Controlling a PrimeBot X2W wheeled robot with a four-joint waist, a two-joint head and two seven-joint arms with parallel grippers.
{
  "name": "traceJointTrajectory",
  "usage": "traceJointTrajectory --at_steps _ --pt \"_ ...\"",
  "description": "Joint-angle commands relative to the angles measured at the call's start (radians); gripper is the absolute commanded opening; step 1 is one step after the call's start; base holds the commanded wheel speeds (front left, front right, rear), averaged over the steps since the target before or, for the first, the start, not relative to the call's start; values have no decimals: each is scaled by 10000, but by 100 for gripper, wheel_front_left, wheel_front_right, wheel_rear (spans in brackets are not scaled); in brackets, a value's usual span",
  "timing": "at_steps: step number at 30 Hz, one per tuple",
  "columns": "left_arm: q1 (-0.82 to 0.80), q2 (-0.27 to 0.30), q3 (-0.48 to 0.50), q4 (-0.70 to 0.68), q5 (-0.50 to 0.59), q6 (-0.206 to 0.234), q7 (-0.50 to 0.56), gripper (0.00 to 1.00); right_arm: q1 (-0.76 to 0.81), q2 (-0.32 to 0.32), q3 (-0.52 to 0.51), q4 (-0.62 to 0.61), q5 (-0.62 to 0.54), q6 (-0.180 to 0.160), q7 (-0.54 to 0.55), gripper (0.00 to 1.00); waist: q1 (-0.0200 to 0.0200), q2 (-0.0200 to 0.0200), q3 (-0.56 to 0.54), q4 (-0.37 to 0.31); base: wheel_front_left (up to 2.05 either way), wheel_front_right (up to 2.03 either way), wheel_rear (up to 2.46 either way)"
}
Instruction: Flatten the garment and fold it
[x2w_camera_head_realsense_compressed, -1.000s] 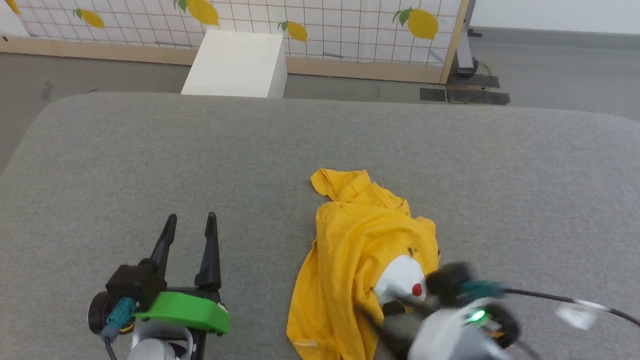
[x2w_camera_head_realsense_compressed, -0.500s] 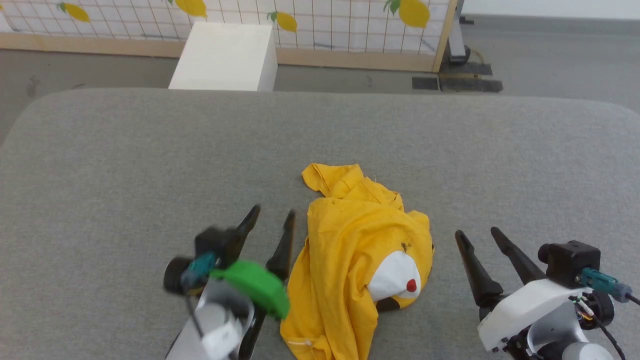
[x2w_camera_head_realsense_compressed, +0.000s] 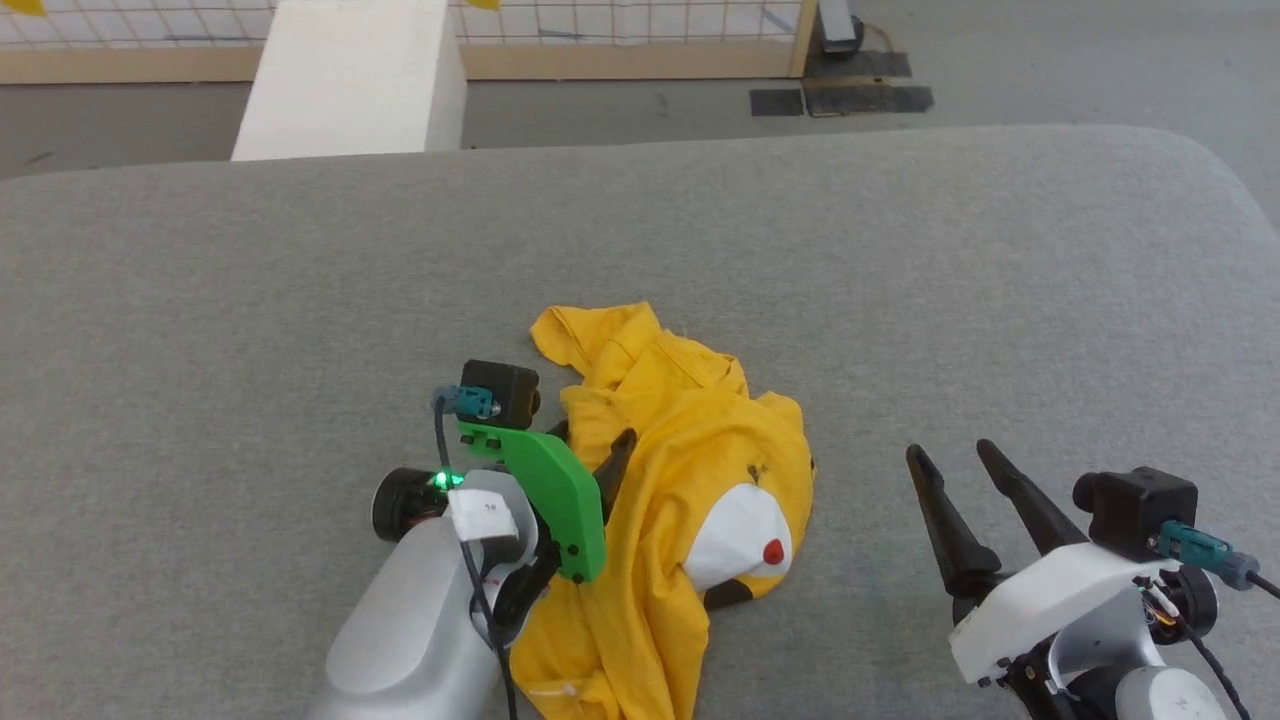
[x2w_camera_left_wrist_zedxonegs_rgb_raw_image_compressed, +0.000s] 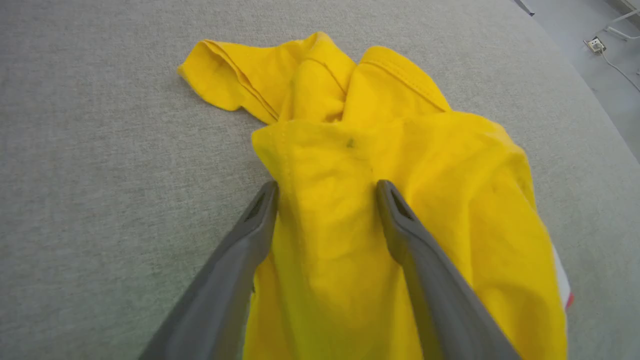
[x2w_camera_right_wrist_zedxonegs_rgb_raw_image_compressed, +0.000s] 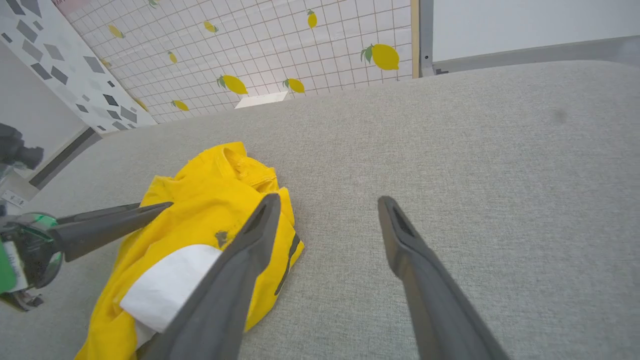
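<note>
Shift: left gripper (x2w_camera_left_wrist_zedxonegs_rgb_raw_image_compressed: 326, 185) now on garment (x2w_camera_head_realsense_compressed: 690, 450), fingers (x2w_camera_left_wrist_zedxonegs_rgb_raw_image_compressed: 235, 260) spread astride fold | right gripper (x2w_camera_head_realsense_compressed: 948, 450) parted, clear of cloth | white box (x2w_camera_head_realsense_compressed: 340, 80) beyond bench (x2w_camera_head_realsense_compressed: 900, 250)

Open cushion (x2w_camera_head_realsense_compressed: 900, 300) all round garment (x2w_camera_head_realsense_compressed: 690, 440); box (x2w_camera_head_realsense_compressed: 350, 80) behind.

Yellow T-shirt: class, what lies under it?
The yellow T-shirt rests crumpled on the grey fabric surface, which shows all round it. Anything beneath its folds is hidden.

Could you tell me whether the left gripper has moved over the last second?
Yes. The left gripper has moved right to the garment; its open fingers now straddle cloth at its left edge.
</note>
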Motion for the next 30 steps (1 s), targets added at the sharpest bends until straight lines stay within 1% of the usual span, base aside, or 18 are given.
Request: traceJointTrajectory --at_steps 1,2,3,5,9,11,13,14,17,21,22,24,25,28,30 --pt "-142 95 -2 -99 -68 23 124 74 -186 10 2 53 48 -13 -92 100 0 -1 100 -135 0 0 0" --pt "-125 117 5 -205 -104 17 123 30 -194 10 -7 70 44 -13 -110 100 0 -1 98 -147 0 0 0" --pt "-85 151 -22 -325 -123 7 131 0 -202 10 -20 93 43 -13 -127 100 0 -1 87 -153 0 0 0" --pt "7 248 -180 -581 -82 -24 102 0 -209 10 -38 131 56 -13 -146 100 0 -1 55 -140 0 0 0" --pt "123 295 -370 -1231 51 -51 -424 0 -234 10 -48 168 86 -13 -176 100 0 -1 -65 -60 0 0 0" --pt "190 249 -630 -1683 21 -80 -634 0 -245 10 -63 163 115 -13 -180 100 0 -1 -131 -21 0 0 0" --pt "312 190 -1128 -2268 -113 -115 -727 0 -254 10 -138 147 142 -13 -193 100 0 -1 -188 2 0 0 0" --pt "502 150 -1906 -2889 -281 -137 -622 0 -254 10 -278 124 165 -13 -218 100 0 -1 -236 18 0 0 0" --pt "810 252 -3716 -3785 -811 -146 -131 0 -260 10 -540 78 128 -13 -192 100 0 -1 -239 56 0 0 0" --pt "1095 682 -5866 -4200 -1891 -148 762 0 -289 10 -815 20 34 -13 -121 100 0 -1 -215 129 0 0 0" --pt "1175 927 -6726 -3985 -2445 -149 1320 100 -286 10 -882 -23 21 -13 -57 100 0 -1 -211 170 0 0 0" --pt "1228 920 -6889 -4002 -2919 -150 1303 100 -287 10 -845 -40 54 -13 3 100 0 -1 -205 183 0 0 0" --pt "1204 927 -6793 -4051 -3107 -150 1169 100 -285 10 -834 -54 65 -13 17 100 0 -1 -198 198 0 0 0" --pt "962 1064 -6105 -4214 -3188 -15 573 100 -273 10 -806 -89 108 -13 30 100 0 -1 -163 239 0 0 0" --pt "752 1217 -5400 -4351 -3108 336 6 100 -265 10 -774 -92 128 -13 26 100 0 -1 -146 238 0 0 0"
